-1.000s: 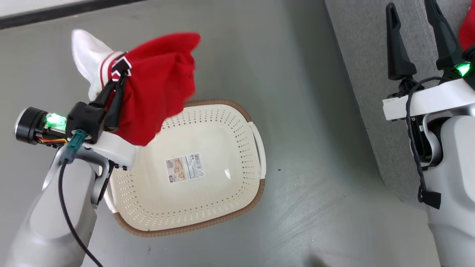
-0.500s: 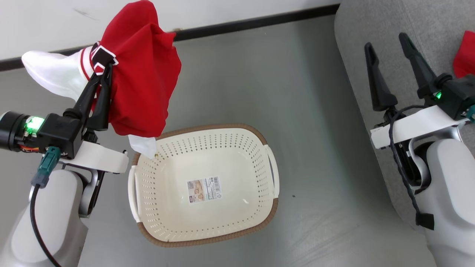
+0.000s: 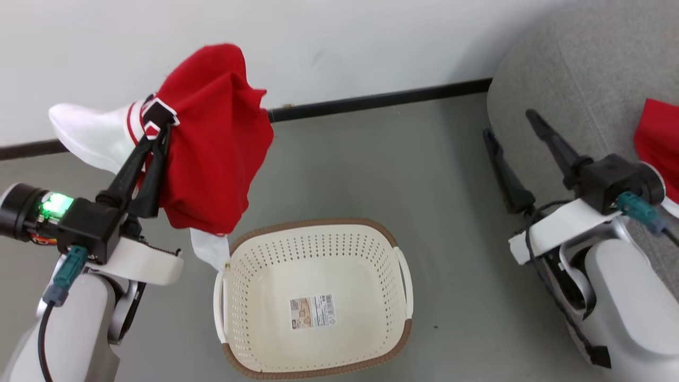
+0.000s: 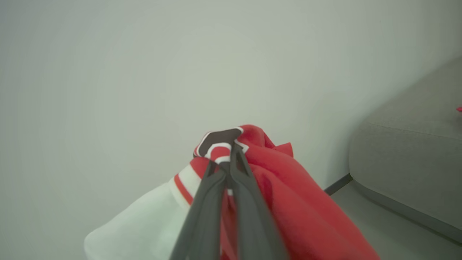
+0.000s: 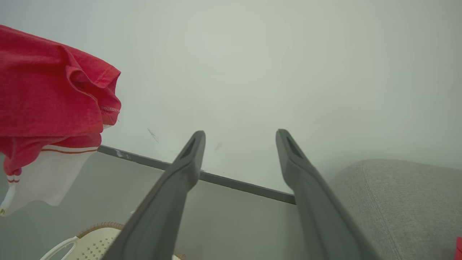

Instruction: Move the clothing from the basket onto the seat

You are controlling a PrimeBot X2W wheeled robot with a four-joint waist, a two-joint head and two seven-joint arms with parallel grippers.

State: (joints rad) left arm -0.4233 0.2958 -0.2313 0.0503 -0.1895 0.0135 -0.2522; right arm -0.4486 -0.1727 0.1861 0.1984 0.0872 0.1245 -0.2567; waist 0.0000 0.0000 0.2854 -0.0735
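Left gripper (image 3: 159,126) jaws clamped on the striped edge of the red clothing (image 3: 212,143), fabric draped beside its fingers, basket (image 3: 313,222) below them, right gripper (image 3: 508,123) jaws wide apart at the edge of the grey seat (image 3: 573,79), second red garment (image 3: 658,143) lying on that cushion to the right of that gripper

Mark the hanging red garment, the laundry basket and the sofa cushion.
red garment (image 3: 212,148), head view, middle of the hanging red fabric.
laundry basket (image 3: 318,245), head view, far perforated wall.
sofa cushion (image 3: 573,69), head view, bare grey top surface.
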